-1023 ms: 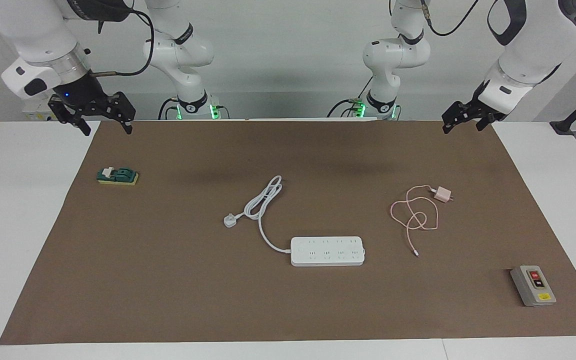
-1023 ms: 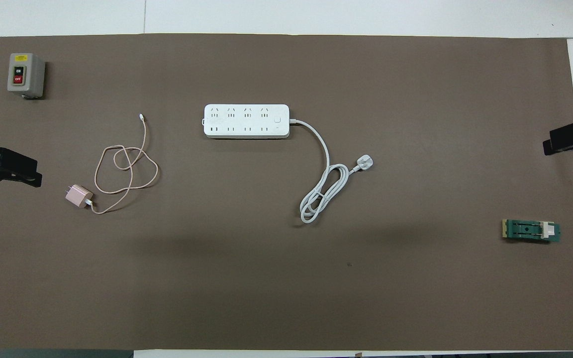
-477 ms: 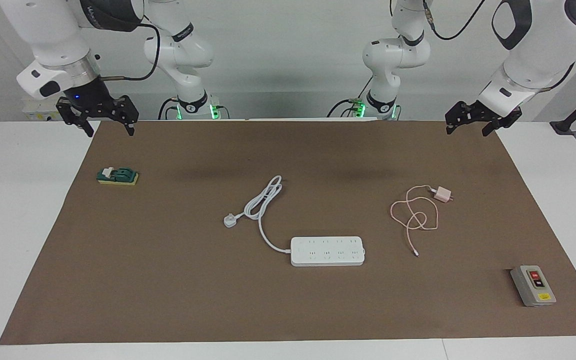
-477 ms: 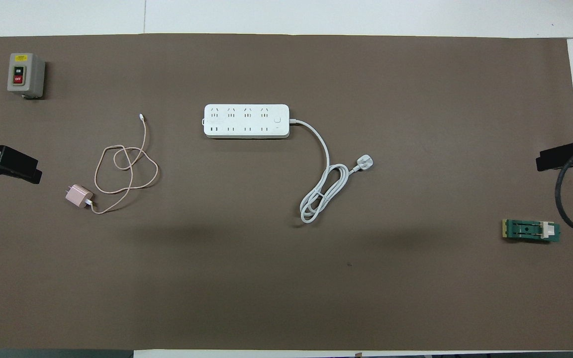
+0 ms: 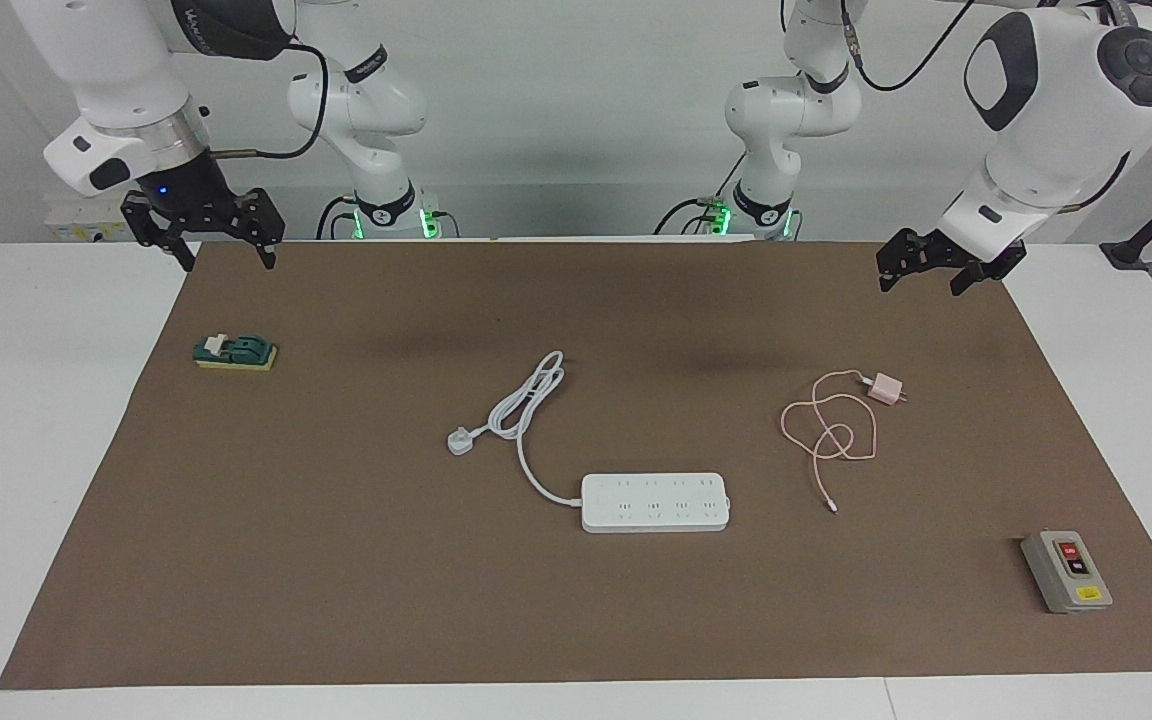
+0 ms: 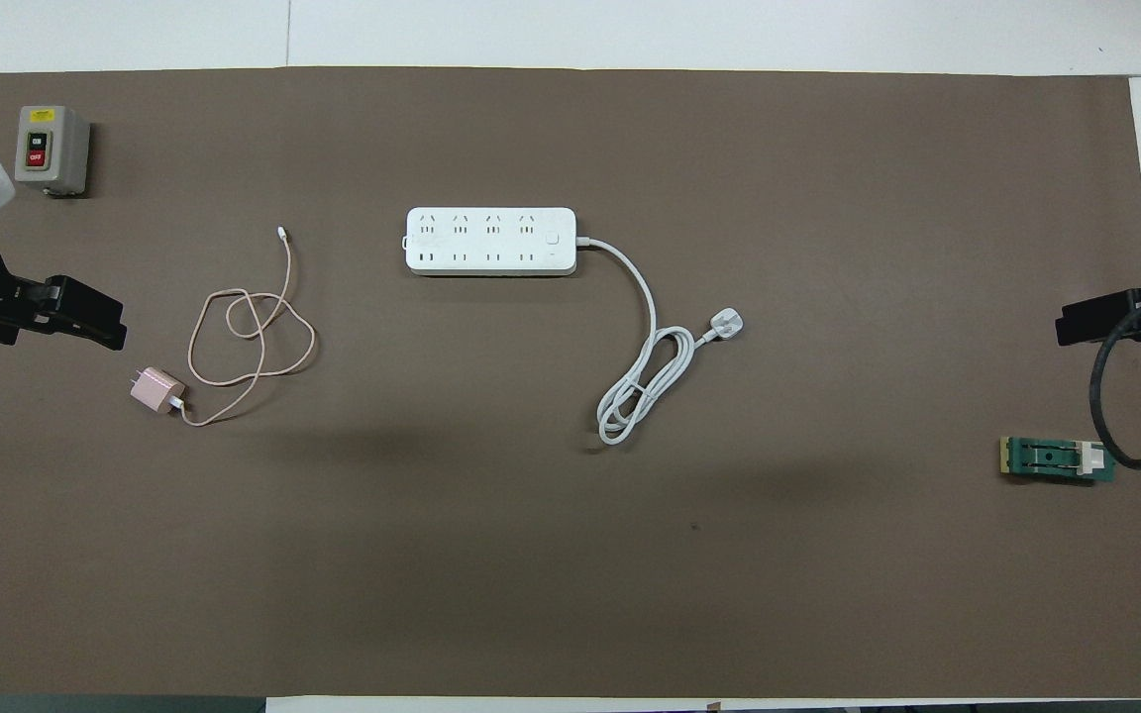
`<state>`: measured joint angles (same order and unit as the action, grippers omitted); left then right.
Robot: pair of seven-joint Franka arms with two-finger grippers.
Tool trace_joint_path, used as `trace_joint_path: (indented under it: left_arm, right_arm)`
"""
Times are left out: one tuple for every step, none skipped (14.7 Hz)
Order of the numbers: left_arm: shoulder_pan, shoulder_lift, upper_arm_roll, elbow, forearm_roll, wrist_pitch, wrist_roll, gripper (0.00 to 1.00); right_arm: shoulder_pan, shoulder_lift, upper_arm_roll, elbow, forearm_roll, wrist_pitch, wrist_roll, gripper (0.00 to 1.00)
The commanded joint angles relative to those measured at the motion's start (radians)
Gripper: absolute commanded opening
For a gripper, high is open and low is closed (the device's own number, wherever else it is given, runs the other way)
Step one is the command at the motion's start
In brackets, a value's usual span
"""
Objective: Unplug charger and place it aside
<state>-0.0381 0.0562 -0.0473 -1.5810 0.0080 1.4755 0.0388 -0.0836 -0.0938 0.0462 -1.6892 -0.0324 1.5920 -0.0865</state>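
Left claw (image 5: 918, 277) hangs open over the mat, charger (image 5: 885, 389) lying near

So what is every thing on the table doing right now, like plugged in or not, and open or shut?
charger: unplugged, lying on the mat, cable loosely looped
power strip: all sockets empty, own plug lying loose
switch box: flat on the mat, setting unreadable
green block: resting, untouched
left gripper: open, raised, empty
right gripper: open, raised, empty
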Motion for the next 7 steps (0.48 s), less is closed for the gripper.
trace_joint_path:
  left_arm:
    - [-0.013, -0.009, 0.001, 0.021, 0.017, 0.000, -0.057, 1.00]
    - [-0.006, -0.016, 0.010, 0.023, 0.007, 0.006, -0.053, 1.00]
    - [0.000, -0.012, 0.011, 0.021, 0.006, 0.011, -0.050, 1.00]
    - [0.010, -0.001, 0.006, 0.027, 0.003, 0.011, -0.051, 1.00]
    - [0.006, 0.001, 0.007, 0.033, 0.003, 0.009, -0.051, 1.00]
    - [0.004, 0.001, 0.009, 0.035, 0.000, 0.014, -0.051, 1.00]
    - [0.004, 0.001, 0.007, 0.033, 0.000, 0.016, -0.051, 1.00]
  right_arm:
    - [-0.002, -0.026, 0.004, -0.030, 0.009, -0.015, 0.016, 1.00]
    - [-0.002, -0.026, 0.004, -0.030, 0.011, -0.017, 0.016, 1.00]
    - [-0.002, -0.027, 0.004, -0.030, 0.011, -0.018, 0.014, 1.00]
    - [-0.002, -0.026, 0.004, -0.030, 0.011, -0.020, 0.013, 1.00]
    - [-0.002, -0.026, 0.004, -0.030, 0.011, -0.020, 0.013, 1.00]
    - [-0.001, -0.027, 0.004, -0.030, 0.012, -0.021, 0.017, 1.00]
    - [0.002, -0.027, 0.004, -0.030, 0.019, -0.021, 0.019, 1.00]
